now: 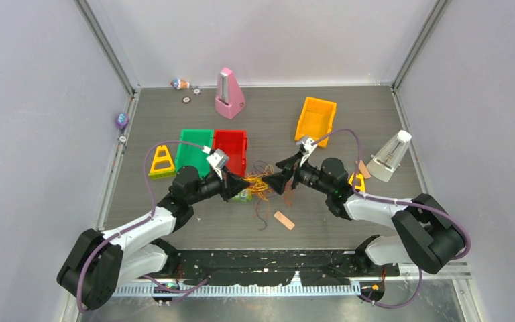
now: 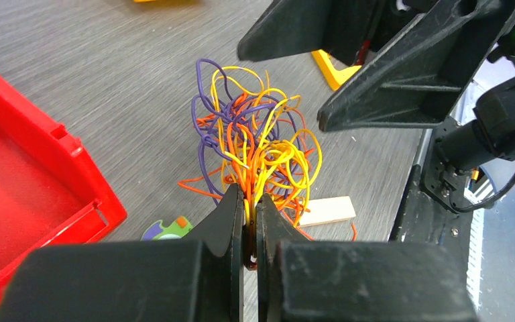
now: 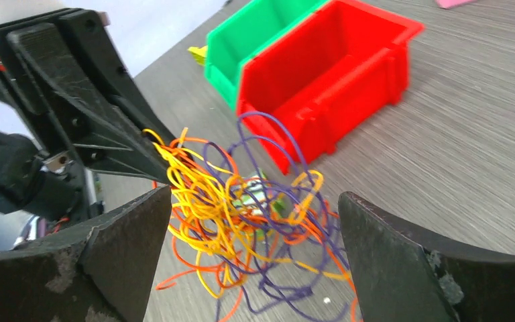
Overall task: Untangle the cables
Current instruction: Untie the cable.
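Observation:
The cables (image 1: 260, 182) are a tangled bunch of thin orange, yellow and purple strands at the table's middle. My left gripper (image 2: 249, 201) is shut on several yellow and orange strands of the cables (image 2: 255, 144) and holds the bunch up; it shows in the top view (image 1: 244, 184) at the bunch's left. My right gripper (image 3: 255, 231) is open, its jaws wide on either side of the cables (image 3: 241, 215); in the top view it (image 1: 278, 176) sits just right of the bunch. Some purple strands trail onto the table.
A red bin (image 1: 231, 149) and green bin (image 1: 194, 149) stand left of the bunch, an orange bin (image 1: 316, 119) at the back right. A small wooden block (image 1: 283, 220), a green-purple toy piece (image 2: 166, 228), a pink metronome (image 1: 228, 94) and a white one (image 1: 390, 155) lie around.

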`<move>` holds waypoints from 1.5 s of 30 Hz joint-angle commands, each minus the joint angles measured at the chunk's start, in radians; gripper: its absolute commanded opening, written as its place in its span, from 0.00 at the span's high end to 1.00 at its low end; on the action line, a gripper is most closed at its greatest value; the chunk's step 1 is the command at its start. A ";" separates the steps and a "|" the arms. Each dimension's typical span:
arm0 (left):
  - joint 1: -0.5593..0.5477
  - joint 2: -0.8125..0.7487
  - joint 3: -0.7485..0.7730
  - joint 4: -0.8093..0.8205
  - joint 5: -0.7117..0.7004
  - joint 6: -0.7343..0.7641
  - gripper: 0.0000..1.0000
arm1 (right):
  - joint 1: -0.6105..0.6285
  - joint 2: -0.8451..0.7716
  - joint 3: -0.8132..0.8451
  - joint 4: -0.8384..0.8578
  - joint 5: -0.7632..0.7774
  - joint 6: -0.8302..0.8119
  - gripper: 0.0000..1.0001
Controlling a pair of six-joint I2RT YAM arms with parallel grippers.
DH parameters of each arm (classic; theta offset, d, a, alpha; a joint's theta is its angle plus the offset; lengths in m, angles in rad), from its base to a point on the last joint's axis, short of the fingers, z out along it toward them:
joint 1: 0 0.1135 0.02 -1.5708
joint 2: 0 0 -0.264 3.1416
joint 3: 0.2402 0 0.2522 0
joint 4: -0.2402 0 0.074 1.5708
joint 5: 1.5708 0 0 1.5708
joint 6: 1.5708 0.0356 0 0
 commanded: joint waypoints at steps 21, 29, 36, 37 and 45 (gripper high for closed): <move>-0.004 -0.225 -0.034 -0.156 -0.588 0.007 1.00 | 0.074 -0.277 -0.046 -0.273 1.084 0.025 0.94; -0.005 -0.150 -0.010 -0.085 -0.366 0.027 1.00 | 0.074 -0.248 -0.010 -0.239 0.750 -0.093 0.78; -0.005 -0.085 0.011 -0.006 -0.153 0.034 0.96 | 0.075 -0.148 0.015 -0.104 0.247 -0.157 0.02; -0.005 -0.075 0.012 0.007 -0.122 0.032 0.96 | 0.076 -0.126 0.019 -0.088 0.210 -0.156 0.01; -0.006 -0.058 0.004 0.098 0.028 0.012 0.94 | 0.102 0.033 0.141 -0.149 -0.074 -0.177 0.05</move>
